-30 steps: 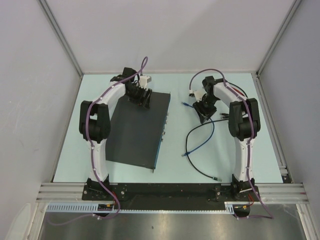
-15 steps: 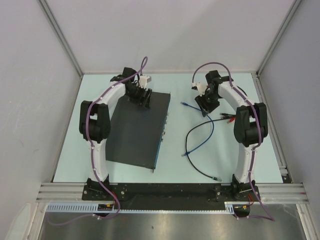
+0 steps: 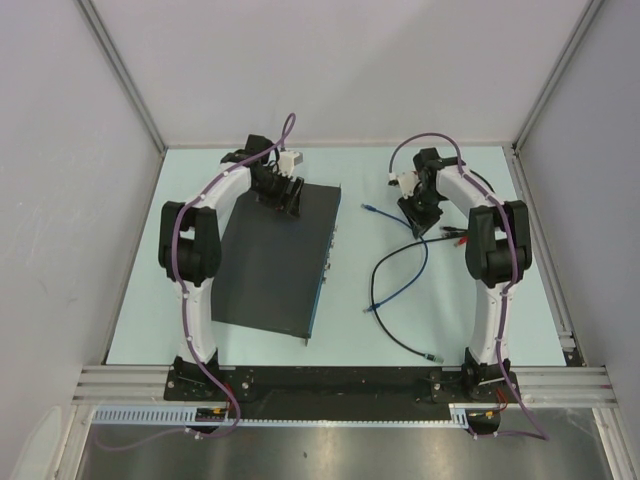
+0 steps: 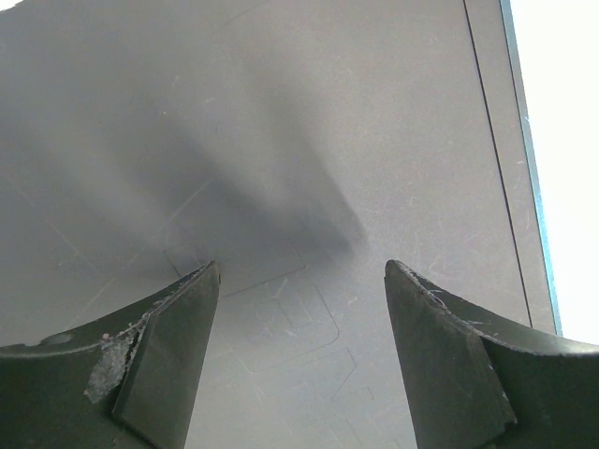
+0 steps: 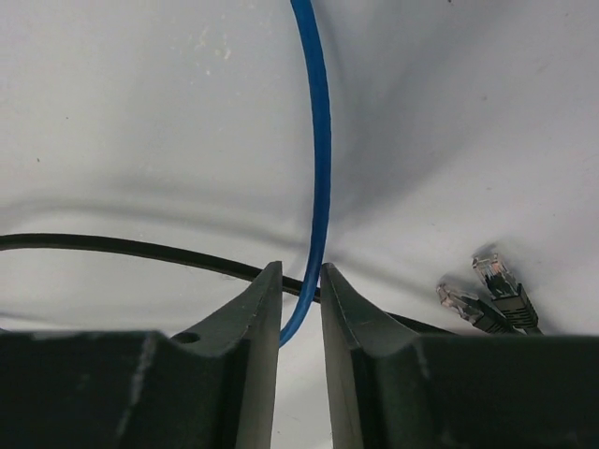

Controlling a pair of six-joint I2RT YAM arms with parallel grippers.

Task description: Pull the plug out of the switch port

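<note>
The switch (image 3: 270,260), a flat black box, lies left of centre, its light blue-grey socket face (image 3: 326,262) turned right. No cable shows in its sockets. A blue cable (image 3: 408,288) lies on the table to its right, its plug (image 3: 371,209) apart from the switch. My left gripper (image 3: 283,200) is open, both fingers over the switch's top panel (image 4: 309,140) at its far corner. My right gripper (image 3: 418,220) hangs low over the table, its jaws narrowly apart with the blue cable (image 5: 323,140) passing loosely between them.
A black cable (image 3: 390,330) loops across the table under the blue one, and also shows in the right wrist view (image 5: 112,246). Two clear-tipped plugs (image 5: 487,292) lie by my right gripper. Grey walls enclose the table on three sides.
My right arm has shifted back and to the right over the cables. The blue cable, the switch and my left arm have not moved.
</note>
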